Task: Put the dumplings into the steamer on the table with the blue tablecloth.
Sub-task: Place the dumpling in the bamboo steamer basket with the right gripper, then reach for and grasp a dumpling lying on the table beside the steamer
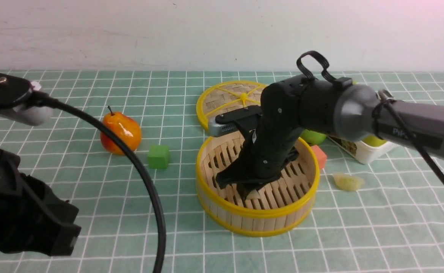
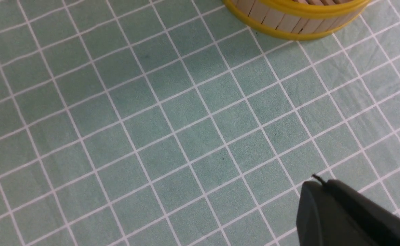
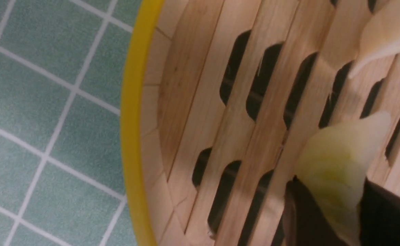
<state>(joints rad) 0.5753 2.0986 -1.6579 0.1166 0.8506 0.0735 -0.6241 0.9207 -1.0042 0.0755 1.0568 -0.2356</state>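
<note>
The steamer, a round slatted basket with yellow rims, stands mid-table on the blue tablecloth. My right gripper reaches down inside it, shut on a pale yellow-green dumpling just above the slatted floor. In the front view only a tip of that dumpling shows under the fingers. A cream-white dumpling lies further in on the floor. Another yellowish dumpling lies on the cloth right of the steamer. My left gripper hovers shut and empty over bare cloth, well to the left of the steamer.
The woven yellow-rimmed lid lies behind the steamer. A toy peach and a green cube sit to the left. An orange cube and a white container holding green fruit are to the right.
</note>
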